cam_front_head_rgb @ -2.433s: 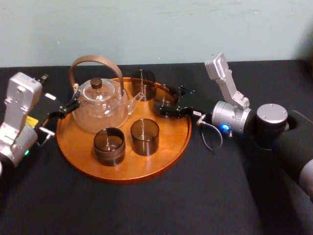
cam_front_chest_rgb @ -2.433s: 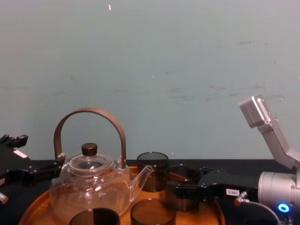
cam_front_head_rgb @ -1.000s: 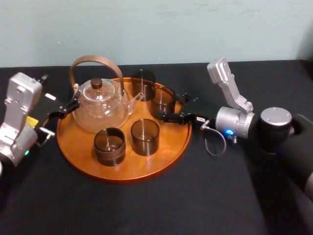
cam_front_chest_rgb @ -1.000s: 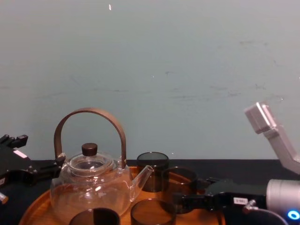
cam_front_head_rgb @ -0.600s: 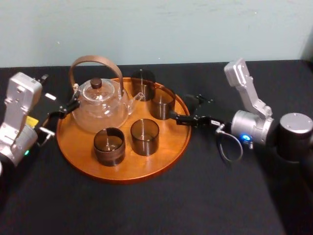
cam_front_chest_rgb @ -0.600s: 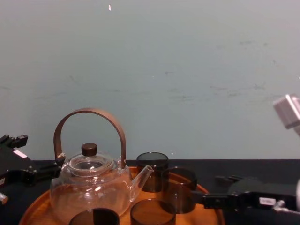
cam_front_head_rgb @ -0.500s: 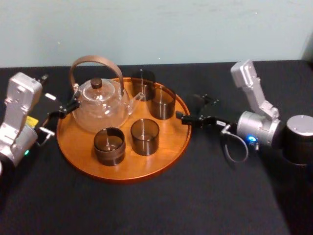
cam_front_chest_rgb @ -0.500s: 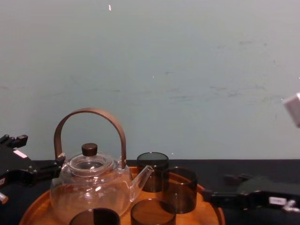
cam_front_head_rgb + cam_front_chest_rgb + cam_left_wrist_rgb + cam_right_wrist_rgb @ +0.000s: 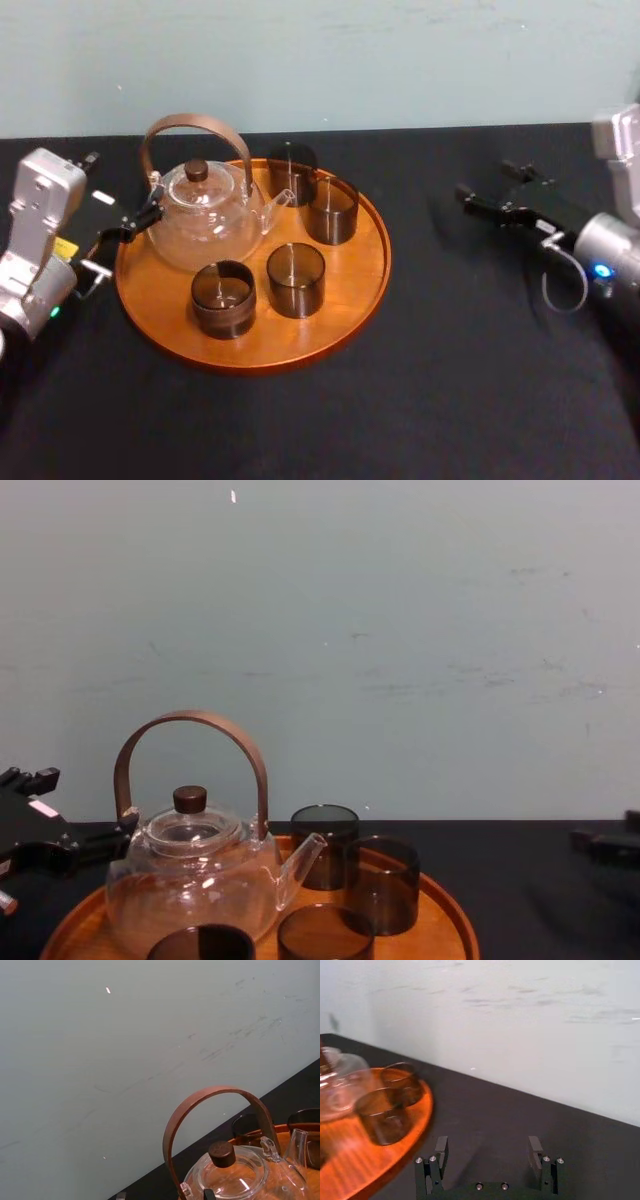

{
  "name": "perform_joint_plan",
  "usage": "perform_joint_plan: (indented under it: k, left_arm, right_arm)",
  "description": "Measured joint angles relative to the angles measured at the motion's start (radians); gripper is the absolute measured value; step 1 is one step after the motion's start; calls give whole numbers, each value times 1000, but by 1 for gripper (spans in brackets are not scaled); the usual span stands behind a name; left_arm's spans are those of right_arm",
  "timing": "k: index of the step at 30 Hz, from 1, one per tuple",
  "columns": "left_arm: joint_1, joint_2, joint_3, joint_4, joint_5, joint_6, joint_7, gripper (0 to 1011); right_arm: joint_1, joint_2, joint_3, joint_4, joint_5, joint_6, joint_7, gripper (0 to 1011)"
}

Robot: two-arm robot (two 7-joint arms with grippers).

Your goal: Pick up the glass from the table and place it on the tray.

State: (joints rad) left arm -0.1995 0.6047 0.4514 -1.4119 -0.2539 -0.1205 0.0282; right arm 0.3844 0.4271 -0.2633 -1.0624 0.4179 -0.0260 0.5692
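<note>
While the right hand is wide open and empty, well apart from the big round orange-brown wooden tray, the dark round glass stands upright on that tray beside another glass. The left hand sits at the tray's left edge; it is wide open and empty.

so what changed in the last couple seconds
The right gripper let go of the dark glass at the back right of the tray and pulled away to the robot's right. It is now open above the table, well clear of the tray. The glass is left standing on the tray. The glass teapot, the other three glasses and the left gripper stayed put.
</note>
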Motion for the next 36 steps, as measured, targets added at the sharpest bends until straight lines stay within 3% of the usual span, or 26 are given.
perform_joint_plan:
  k: [8,36]
  left_arm:
    - [0,0,0,0,0,0,0,1001]
    - [0,0,0,0,0,0,0,1001]
  right_arm:
    - [9,14,35,37,20,-21,-34,1002]
    - [15,11,38,51,18,-28,-45,1002]
